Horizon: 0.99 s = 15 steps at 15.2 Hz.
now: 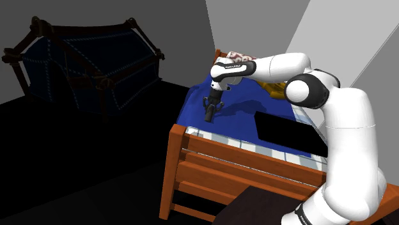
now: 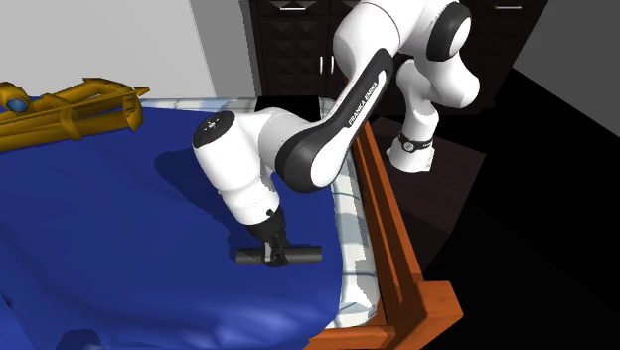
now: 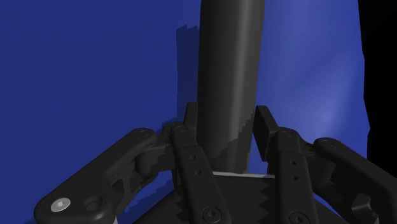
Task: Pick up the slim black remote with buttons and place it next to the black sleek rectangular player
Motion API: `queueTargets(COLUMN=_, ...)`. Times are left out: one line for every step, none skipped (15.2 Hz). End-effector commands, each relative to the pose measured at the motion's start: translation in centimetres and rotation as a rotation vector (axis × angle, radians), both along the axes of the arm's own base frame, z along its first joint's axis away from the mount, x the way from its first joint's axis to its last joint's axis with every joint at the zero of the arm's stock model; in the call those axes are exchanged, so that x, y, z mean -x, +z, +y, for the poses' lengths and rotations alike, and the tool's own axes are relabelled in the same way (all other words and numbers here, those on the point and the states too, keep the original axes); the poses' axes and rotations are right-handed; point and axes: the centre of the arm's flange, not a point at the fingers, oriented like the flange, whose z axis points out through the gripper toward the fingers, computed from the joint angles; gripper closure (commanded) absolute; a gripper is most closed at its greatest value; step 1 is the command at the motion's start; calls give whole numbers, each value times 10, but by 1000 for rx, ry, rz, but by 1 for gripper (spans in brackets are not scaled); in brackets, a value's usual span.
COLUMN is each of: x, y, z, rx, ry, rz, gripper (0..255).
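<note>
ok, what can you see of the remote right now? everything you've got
The remote is a slim, plain black bar with rounded edges and a dull sheen; no buttons can be made out. It lies level, crosswise to the gripper, whose fingers clasp it near its middle, both ends sticking out. It sits over the blue bedspread, near the wooden bed frame. Whether it rests on the cloth or is just off it can't be told.

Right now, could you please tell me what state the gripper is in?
Gripper: closed on the black remote, which is clasped between its two fingers.
</note>
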Motion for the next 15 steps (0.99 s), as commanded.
queueTargets(x=-1, y=5, z=1, rx=-1, ry=1, rz=5, gripper=255)
queueTargets(x=-1, y=10, z=1, rx=-1, ry=1, rz=5, gripper=255)
queueTargets(x=-1, y=15, z=1, rx=-1, ry=1, rz=5, gripper=255)
queueTargets(x=-1, y=21, z=1, rx=-1, ry=1, rz=5, gripper=255)
queueTargets(x=-1, y=26, z=1, rx=-1, ry=1, rz=5, gripper=255)
queueTargets(x=-1, y=31, z=1, rx=-1, ry=1, rz=5, gripper=255)
queueTargets(x=-1, y=37, z=1, rx=-1, ry=1, rz=5, gripper=255)
queueTargets(x=-1, y=42, z=1, rx=-1, ry=1, rz=5, gripper=255)
queueTargets(x=-1, y=47, z=1, rx=-1, ry=1, rz=5, gripper=255)
queueTargets(x=-1, y=52, z=1, rx=-1, ry=1, rz=5, gripper=255)
queueTargets(x=-1, y=58, z=1, rx=-1, ry=1, rz=5, gripper=255)
queueTargets(x=-1, y=63, z=1, rx=-1, ry=1, rz=5, gripper=255)
queueTargets(x=-1, y=68, z=1, rx=-1, ry=1, rz=5, gripper=255)
queueTargets(x=-1, y=73, z=1, rx=-1, ry=1, rz=5, gripper=255)
queueTargets(x=-1, y=79, z=1, rx=-1, ry=1, rz=5, gripper=255)
